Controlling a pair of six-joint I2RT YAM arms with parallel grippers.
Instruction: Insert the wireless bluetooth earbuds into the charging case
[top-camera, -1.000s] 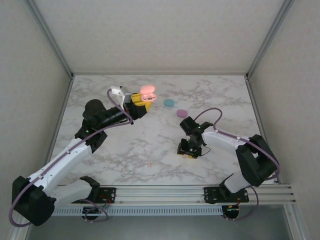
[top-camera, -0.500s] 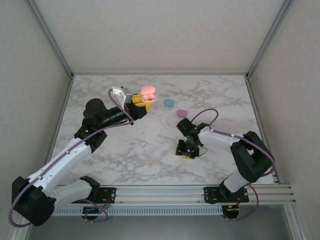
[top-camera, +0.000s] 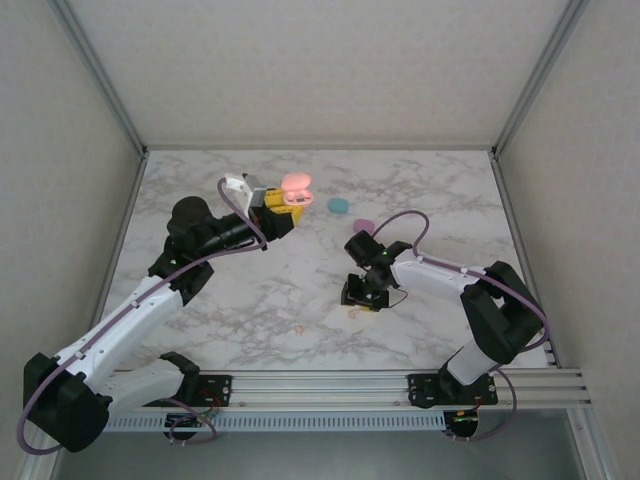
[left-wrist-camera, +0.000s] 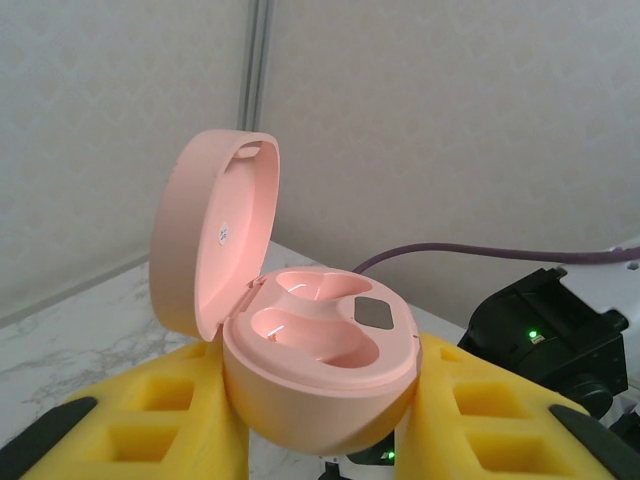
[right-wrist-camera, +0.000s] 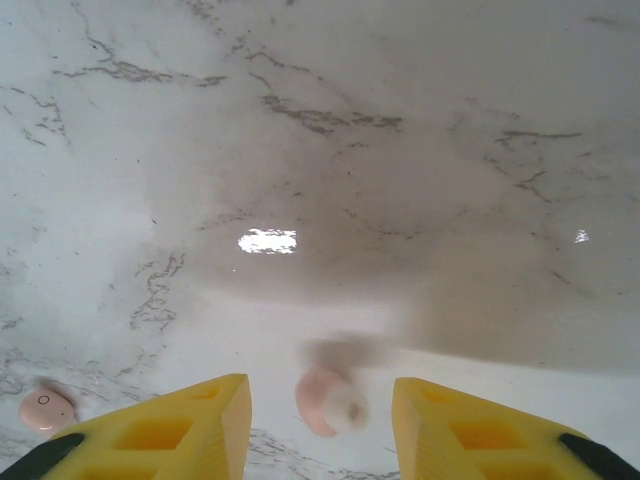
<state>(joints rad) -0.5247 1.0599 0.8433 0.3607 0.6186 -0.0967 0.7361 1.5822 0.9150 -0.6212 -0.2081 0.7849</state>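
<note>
Earbuds on show here are two tiny pink ones, both lying loose on the marble worktop (top-camera: 200, 300). One pink earbud (right-wrist-camera: 322, 405) sits right in the gap between the yellow fingers of the right tool (right-wrist-camera: 320, 388). That tool is spread wider than the bud, with bare marble on either side of it, so it isn't pinching anything. The bud looks kinda blurry in the wrist view. The other pink earbud (right-wrist-camera: 47, 409) lies off to the left, well apart from the first, out in the open. Over on the far left-centre, the left tool (top-camera: 283, 203) is pressed in on the pink charging case (left-wrist-camera: 320, 370), its yellow fingers hugging both sides of the base and holding it up off the worktop. The lid (left-wrist-camera: 215, 240) is flipped open and standing upright, and both wells inside are empty. A closed teal case (top-camera: 339, 205) and a closed purple case (top-camera: 364, 226) lie on the worktop between the two tools, the purple one just beside the right arm.
</note>
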